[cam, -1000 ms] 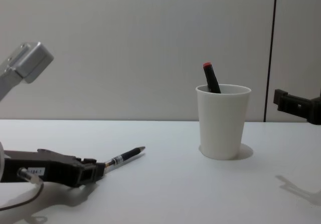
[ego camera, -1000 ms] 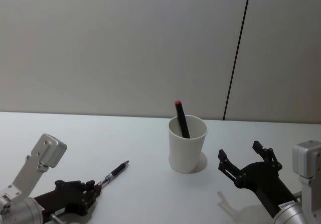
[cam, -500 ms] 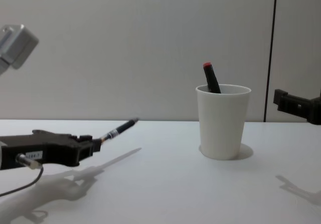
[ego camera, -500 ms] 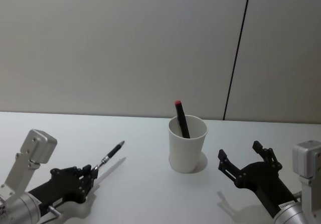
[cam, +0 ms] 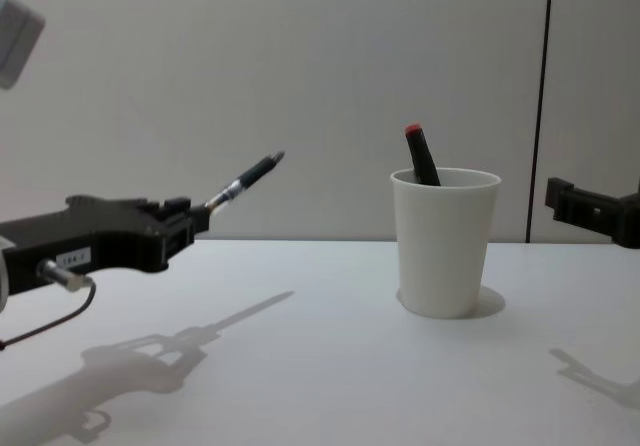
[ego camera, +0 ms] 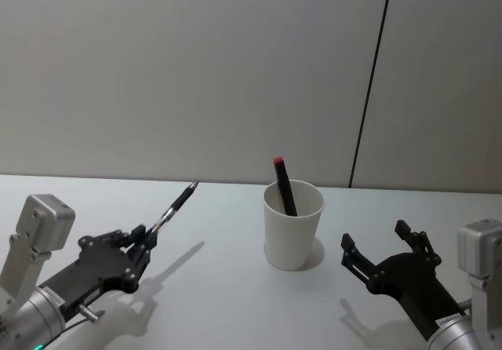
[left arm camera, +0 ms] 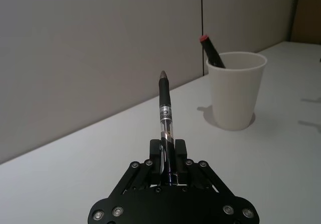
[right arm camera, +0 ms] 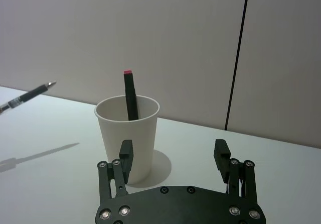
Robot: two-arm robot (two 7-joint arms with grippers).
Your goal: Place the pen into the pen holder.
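Pen point(ego camera: 174, 205) clamped in left gripper point(ego camera: 145, 240) above table point(ego camera: 235, 303), tip up; right gripper point(ego camera: 375, 235) splayed.

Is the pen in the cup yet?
Not yet. The left end effector holds the pen in the air, away from the cup; the right end effector hangs open on its other side.

Slim black pen point(ego camera: 174, 206), barrel apparently part clear, clamped at its rear end in the left hand point(ego camera: 143, 244), tip angled upward above the table point(ego camera: 235, 303). White paper-cup pen holder point(ego camera: 293, 228), upright, containing a leaning red-capped black marker point(ego camera: 284, 185).
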